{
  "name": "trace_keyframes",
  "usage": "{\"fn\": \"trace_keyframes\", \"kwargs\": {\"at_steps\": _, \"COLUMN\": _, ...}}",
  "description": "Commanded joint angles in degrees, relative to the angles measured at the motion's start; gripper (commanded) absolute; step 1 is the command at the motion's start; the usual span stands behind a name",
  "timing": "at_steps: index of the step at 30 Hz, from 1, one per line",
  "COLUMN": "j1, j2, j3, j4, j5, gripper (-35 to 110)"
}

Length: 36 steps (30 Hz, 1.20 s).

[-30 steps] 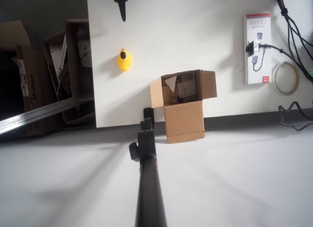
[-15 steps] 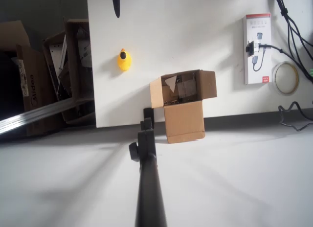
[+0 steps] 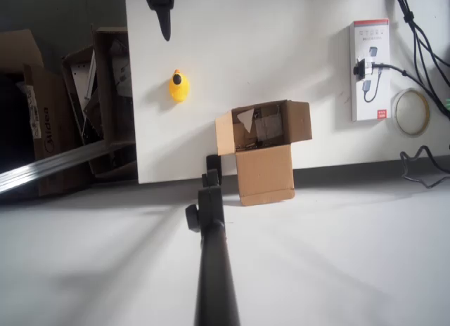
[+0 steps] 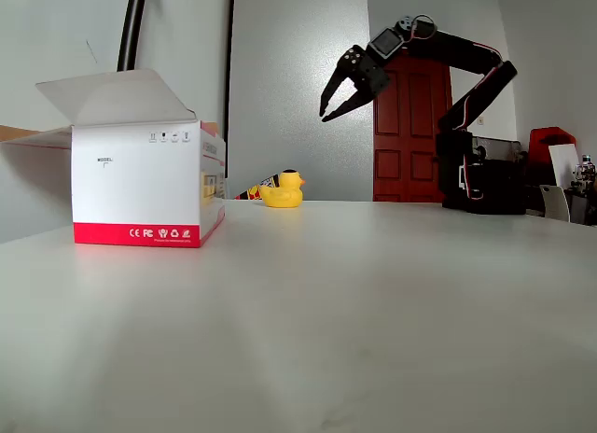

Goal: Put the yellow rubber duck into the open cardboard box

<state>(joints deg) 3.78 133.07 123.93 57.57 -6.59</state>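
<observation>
Yellow rubber duck (image 3: 179, 86) beside open cardboard box (image 3: 262, 149) overhead, fixed view shows tool (image 4: 336, 104) raised, shut, empty

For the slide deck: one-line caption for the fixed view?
Closed gripper raised in the air above the yellow rubber duck on the white table.

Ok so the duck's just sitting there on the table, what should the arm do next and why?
Probably lower the hand toward the yellow rubber duck. The hand hangs shut, high above the table and holds nothing, while the duck sits upright on the table, apart from the open cardboard box.
</observation>
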Motion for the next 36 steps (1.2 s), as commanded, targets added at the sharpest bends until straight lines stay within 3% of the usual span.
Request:
{"fn": "trace_keyframes", "kwargs": {"at_steps": 1, "j1": -0.9, "j2": -5.9, "j3": -4.0, "j4": -1.9, "j5": -1.0, "gripper": 0}}
{"fn": "trace_keyframes", "kwargs": {"at_steps": 9, "j1": -0.8, "j2": -20.3, "j3": -8.9, "j4": -4.1, "j5": -1.1, "gripper": 6}}
{"fn": "trace_keyframes", "kwargs": {"at_steps": 19, "j1": -1.8, "j2": -25.2, "j3": -9.6, "j4": -6.8, "j5": -0.8, "gripper": 18}}
{"fn": "trace_keyframes", "kwargs": {"at_steps": 36, "j1": -3.2, "j2": -37.8, "j3": -14.9, "j4": -5.1, "j5": 1.1, "gripper": 20}}
